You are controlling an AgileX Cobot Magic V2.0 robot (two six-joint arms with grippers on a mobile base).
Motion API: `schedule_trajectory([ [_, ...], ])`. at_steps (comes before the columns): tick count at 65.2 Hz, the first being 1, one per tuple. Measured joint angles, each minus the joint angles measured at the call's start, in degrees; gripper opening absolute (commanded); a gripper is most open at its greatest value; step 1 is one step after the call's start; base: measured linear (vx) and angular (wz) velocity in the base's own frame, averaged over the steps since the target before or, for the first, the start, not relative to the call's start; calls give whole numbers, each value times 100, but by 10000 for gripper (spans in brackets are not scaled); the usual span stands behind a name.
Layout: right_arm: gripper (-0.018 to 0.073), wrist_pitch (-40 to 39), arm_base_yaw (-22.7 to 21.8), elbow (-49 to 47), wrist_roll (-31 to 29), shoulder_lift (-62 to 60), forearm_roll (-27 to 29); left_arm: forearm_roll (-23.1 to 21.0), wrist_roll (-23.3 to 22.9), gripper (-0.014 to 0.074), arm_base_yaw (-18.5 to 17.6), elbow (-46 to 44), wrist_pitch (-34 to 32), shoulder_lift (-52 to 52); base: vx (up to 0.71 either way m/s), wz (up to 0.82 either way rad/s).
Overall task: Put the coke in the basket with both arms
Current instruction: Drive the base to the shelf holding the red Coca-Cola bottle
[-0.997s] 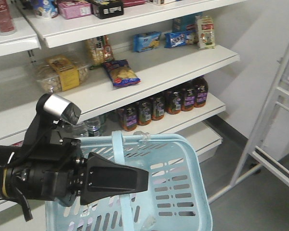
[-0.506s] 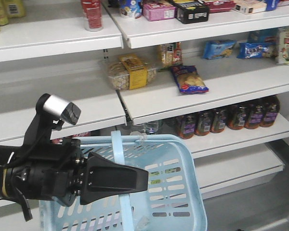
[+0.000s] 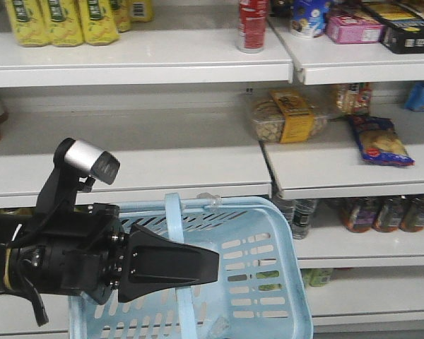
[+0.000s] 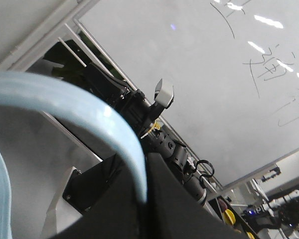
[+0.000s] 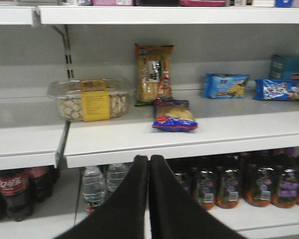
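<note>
Shelving (image 3: 162,152) spans the view; its middle board lies open left of the biscuit tub (image 3: 290,116). Basket (image 3: 279,240) sits below, its handle (image 3: 172,215) pinched by the left gripper (image 3: 213,263). Right gripper (image 5: 148,160) is pressed together, holding nothing. Coke (image 3: 253,27) stands on the low shelf, beneath the biscuit tub's board.

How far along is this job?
Done: left claw shut on the handle of the basket. In hand: the right claw, shut and empty, faces the shelves. Left: the coke stands untouched on the lower shelf; it must be grasped and put in the basket.
</note>
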Motion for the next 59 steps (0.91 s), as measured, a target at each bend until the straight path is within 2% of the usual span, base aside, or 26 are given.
schedule_trajectory([
  [32,-5,0,0,0,0,0,0,0,0,-6,0,0,0,0,11,50],
  [59,-5,0,0,0,0,0,0,0,0,-6,0,0,0,0,11,23],
])
